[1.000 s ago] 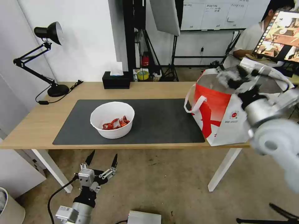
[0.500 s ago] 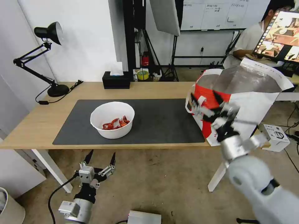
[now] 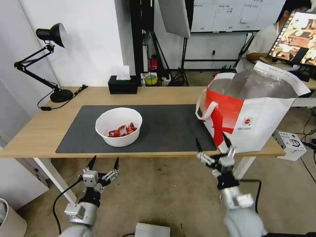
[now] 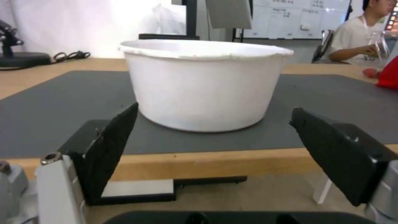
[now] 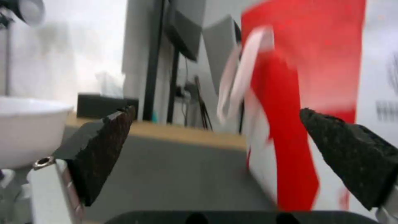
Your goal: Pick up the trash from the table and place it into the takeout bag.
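Table (image 3: 42, 131): light wood, white legs, dark grey mat (image 3: 171, 126) across its middle.

White bowl (image 3: 118, 126): on the mat, toward the mat's left half; red crayfish shells (image 3: 122, 130) inside. From the left wrist view its wall (image 4: 205, 90) hides the shells.

Takeout bag (image 3: 250, 112): at the table's right end, past the mat's right edge, open-topped, foil lining showing; contents hidden by its walls. Blurred in the right wrist view (image 5: 307, 102).

Left gripper (image 3: 103, 163): below the table's front edge, in front of the bowl, jaws apart, empty.

Right gripper (image 3: 212, 142): at the table's front edge, in front of the bag's left corner, jaws apart, empty.

Black tissue box (image 3: 123, 85): at the table's far edge, behind the bowl.
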Controlling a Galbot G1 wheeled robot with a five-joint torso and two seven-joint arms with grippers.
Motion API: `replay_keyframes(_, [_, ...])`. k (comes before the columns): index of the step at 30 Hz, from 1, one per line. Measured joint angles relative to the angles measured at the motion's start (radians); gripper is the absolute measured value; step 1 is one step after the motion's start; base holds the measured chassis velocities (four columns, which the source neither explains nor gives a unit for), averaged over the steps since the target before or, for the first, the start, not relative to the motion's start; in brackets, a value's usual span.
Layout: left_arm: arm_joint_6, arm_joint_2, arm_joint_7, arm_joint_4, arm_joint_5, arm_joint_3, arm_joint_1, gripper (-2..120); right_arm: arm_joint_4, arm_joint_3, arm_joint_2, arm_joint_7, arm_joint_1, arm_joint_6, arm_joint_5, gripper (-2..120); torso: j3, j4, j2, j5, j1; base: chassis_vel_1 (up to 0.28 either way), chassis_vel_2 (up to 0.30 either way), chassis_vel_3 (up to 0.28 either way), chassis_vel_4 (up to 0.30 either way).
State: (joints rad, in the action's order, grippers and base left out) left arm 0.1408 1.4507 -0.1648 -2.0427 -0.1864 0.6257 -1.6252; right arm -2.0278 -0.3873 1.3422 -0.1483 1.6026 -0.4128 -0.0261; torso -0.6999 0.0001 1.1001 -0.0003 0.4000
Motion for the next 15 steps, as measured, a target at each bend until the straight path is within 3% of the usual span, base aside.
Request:
replay_keyframes(3, [-0.014, -0.013, 0.000, 0.015, -0.002, -0.006, 0.024, 100, -0.027, 0.024, 0.061, -0.028, 0.093, 0.003, -0.039, 99, 0.000, -0.0002, 0.000, 0.0000, 0.000, 0.000, 0.000, 0.000, 0.000])
replay_keyframes(8, [-0.017, -0.014, 0.000, 0.020, -0.003, -0.010, 0.028, 100, -0.042, 0.029, 0.085, -0.045, 0.145, 0.005, -0.059, 99, 0.000, -0.0002, 0.000, 0.0000, 0.000, 0.000, 0.000, 0.000, 0.000])
replay_keyframes(11, [-0.018, -0.013, 0.000, 0.023, -0.003, -0.011, 0.031, 100, -0.071, 0.029, 0.085, -0.067, 0.176, 0.039, -0.063, 99, 0.000, -0.0001, 0.000, 0.0003, 0.000, 0.000, 0.000, 0.000, 0.000])
replay_keyframes(13, [-0.019, -0.012, 0.000, 0.023, -0.003, -0.009, 0.032, 100, -0.142, 0.030, 0.074, -0.080, 0.204, 0.140, -0.050, 100, 0.000, -0.0001, 0.000, 0.0002, 0.000, 0.000, 0.000, 0.000, 0.000])
replay_keyframes(15, [-0.019, -0.012, 0.000, 0.023, -0.004, -0.008, 0.032, 100, -0.162, 0.032, 0.072, -0.084, 0.207, 0.162, -0.041, 100, 0.000, -0.0001, 0.000, 0.0002, 0.000, 0.000, 0.000, 0.000, 0.000])
